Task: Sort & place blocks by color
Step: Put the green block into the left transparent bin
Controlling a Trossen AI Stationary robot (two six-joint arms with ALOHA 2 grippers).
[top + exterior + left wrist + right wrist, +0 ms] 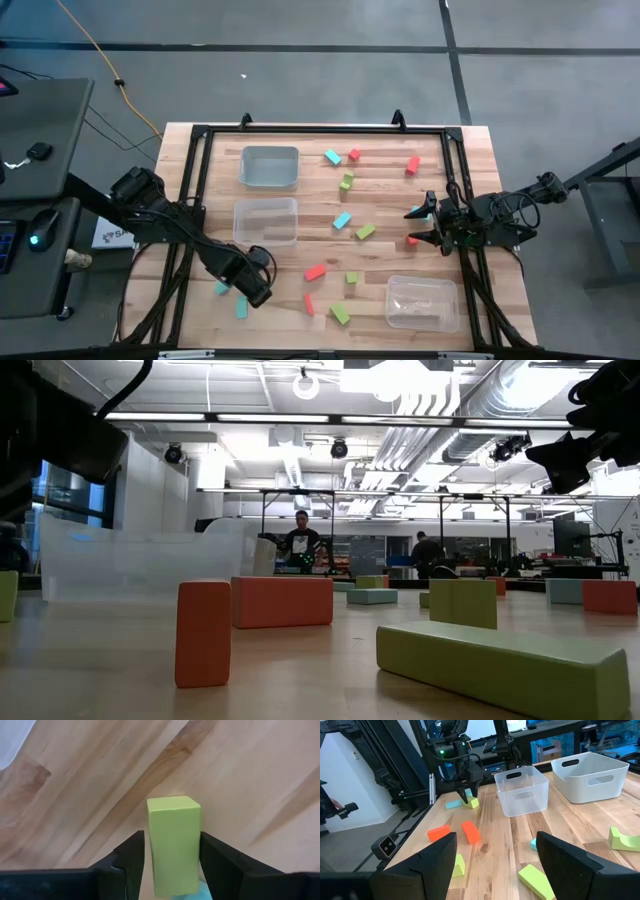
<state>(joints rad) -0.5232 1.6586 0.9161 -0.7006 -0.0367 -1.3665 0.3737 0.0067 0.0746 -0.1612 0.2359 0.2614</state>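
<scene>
A lime green block [173, 851] stands between my left fingers [131, 862], which are open around its two sides down on the wooden table [320, 258] near the front left corner, just past the middle clear bin [265, 221]. A cyan block [241, 307] lies just beside my left gripper [256, 291]. More red, green and cyan blocks are scattered across the table's middle. My right gripper [425, 226] hovers at the right edge with its fingers spread wide, holding nothing.
</scene>
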